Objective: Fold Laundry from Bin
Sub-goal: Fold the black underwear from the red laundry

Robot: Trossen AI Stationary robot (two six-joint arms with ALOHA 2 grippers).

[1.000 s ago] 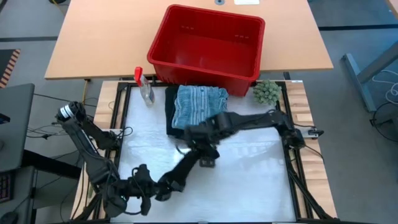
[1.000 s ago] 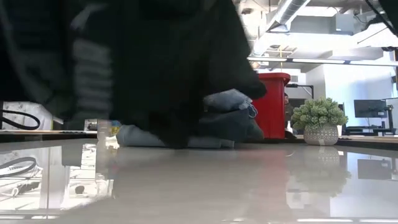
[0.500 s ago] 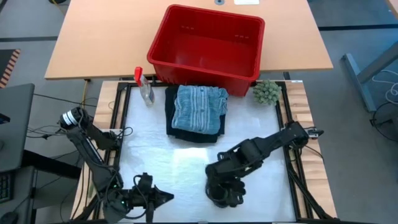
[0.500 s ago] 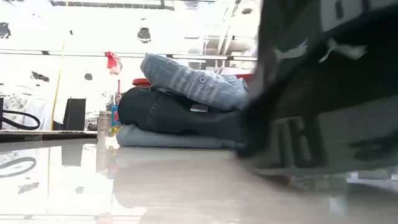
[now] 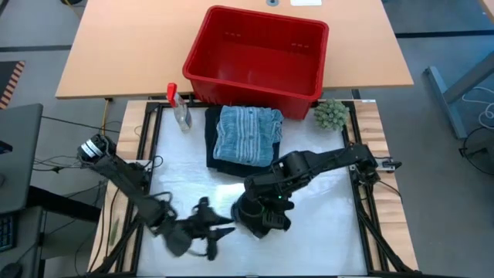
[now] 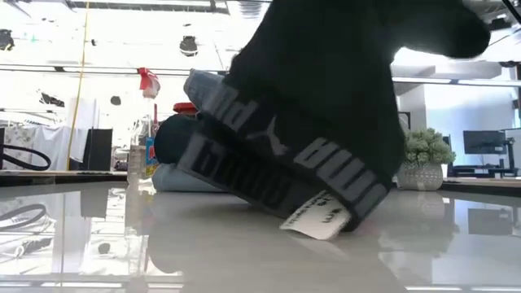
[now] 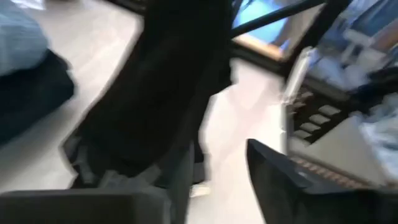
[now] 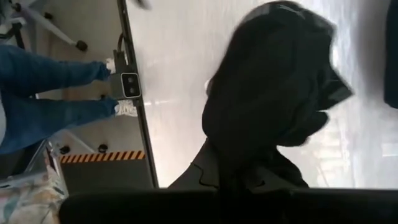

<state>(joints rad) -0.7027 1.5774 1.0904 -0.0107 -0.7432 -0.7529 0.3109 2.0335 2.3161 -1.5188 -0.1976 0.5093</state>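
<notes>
Folded laundry stack just before the bin; another garment nearer, mid-table.

Spray bottle, clear with a red top, stands upright near the white work surface's far left corner. Small green plant sits at the far right corner. Wooden table lies beyond.

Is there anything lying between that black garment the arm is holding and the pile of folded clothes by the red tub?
Nothing visible. The black garment hangs from the right pincer over bare white tabletop, and the stretch up to the folded pile is open.
</notes>
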